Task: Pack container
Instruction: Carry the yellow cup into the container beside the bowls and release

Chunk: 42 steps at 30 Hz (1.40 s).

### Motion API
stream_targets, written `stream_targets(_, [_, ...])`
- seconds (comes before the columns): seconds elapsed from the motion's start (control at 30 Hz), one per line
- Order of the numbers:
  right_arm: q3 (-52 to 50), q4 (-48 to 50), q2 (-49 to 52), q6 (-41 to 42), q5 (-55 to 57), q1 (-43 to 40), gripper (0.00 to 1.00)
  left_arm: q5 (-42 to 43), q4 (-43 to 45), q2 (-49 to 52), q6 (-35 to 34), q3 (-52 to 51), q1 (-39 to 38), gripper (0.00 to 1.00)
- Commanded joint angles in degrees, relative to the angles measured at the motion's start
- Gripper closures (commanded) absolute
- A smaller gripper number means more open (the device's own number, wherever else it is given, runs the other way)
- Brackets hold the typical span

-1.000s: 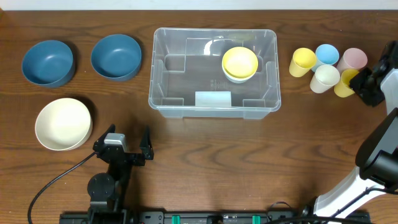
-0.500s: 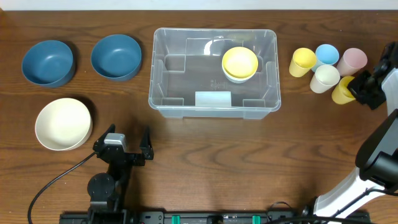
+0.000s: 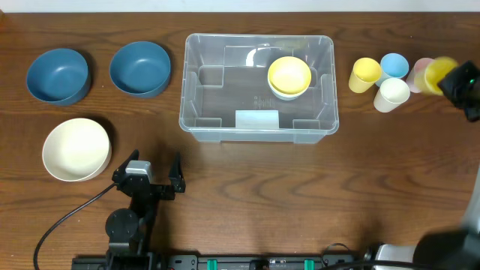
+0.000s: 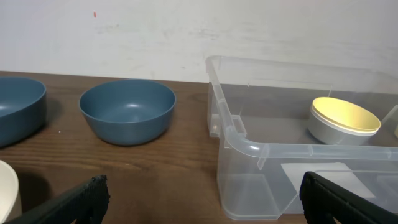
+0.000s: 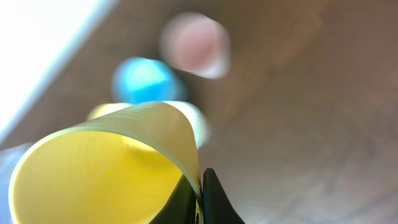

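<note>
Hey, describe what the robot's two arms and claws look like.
Both are mostly black. The left claw has two dark fingers, a grey block behind them and a black cable looping away. The right claw is black too, on a blurred grey-white arm.

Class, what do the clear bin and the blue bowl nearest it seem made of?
Container: clear glossy plastic, likely; the table shows through its walls. Blue bowl: matte plastic or ceramic; its dull, even sheen leaves that open.
</note>
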Motion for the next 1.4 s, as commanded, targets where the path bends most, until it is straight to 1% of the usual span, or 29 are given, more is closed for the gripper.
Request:
stream_targets(0.0, [0.5, -1.0, -4.4, -1.5, -5.9, 6.7, 0.99, 0.6, -2.0, -0.3, -0.1, -0.9, 0.3, 0.02])
stream_targets(0.13, [0.3, -1.4, -5.4, -1.4, -4.4, 17.8, 0.98, 0.6, -2.0, -0.3, -0.1, -0.9, 0.3, 0.02])
stream_targets(0.3, [-1.4, -1.1, -1.1, 1.2, 2.7, 29.9, 0.98, 0.6, -2.0, -0.3, -0.1, -0.9, 0.3, 0.02])
stream_targets(0.53, [-1.5, 1.0, 9.2, 1.4, 3.3, 38.2, 0.99, 0.6, -2.0, -0.3, -0.1, -0.9, 0.3, 0.02])
stream_targets(0.67, [-1.5, 1.9, 14.7, 3.1, 4.2, 40.4, 0.99, 0.7, -2.0, -0.3, -0.1, -0.9, 0.3, 0.02])
stream_targets(0.9, [-1.5, 2.3, 22.0, 3.5, 4.3, 41.6, 0.99, 0.6, -2.0, -0.3, -0.1, -0.9, 0.3, 0.02])
stream_targets(1.37, [-2.3, 3.4, 23.8, 3.7, 7.0, 43.4, 0.99, 0.6, -2.0, -0.3, -0.1, -0.9, 0.3, 0.02])
